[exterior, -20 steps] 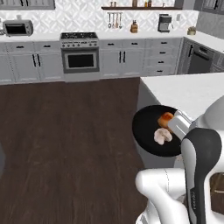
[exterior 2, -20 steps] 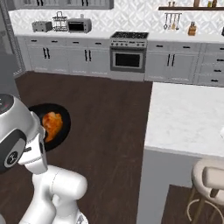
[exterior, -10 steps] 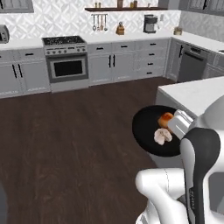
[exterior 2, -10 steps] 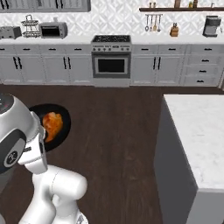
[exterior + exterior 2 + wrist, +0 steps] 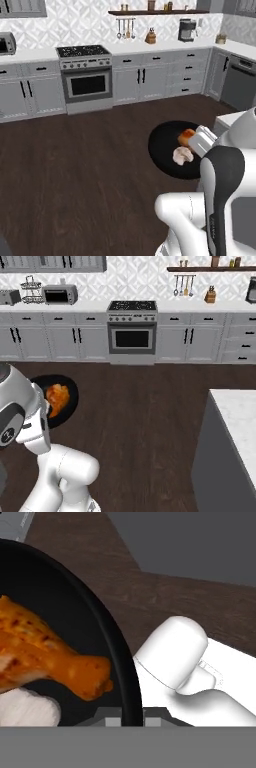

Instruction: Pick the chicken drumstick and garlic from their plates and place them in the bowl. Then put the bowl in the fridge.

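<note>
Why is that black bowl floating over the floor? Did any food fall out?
Nothing spilled. The bowl is in the air because the end effector is shut on its rim. The chicken drumstick and the garlic both lie inside it.

Even, bright rendered light, soft shadows, slightly pixelated
</note>
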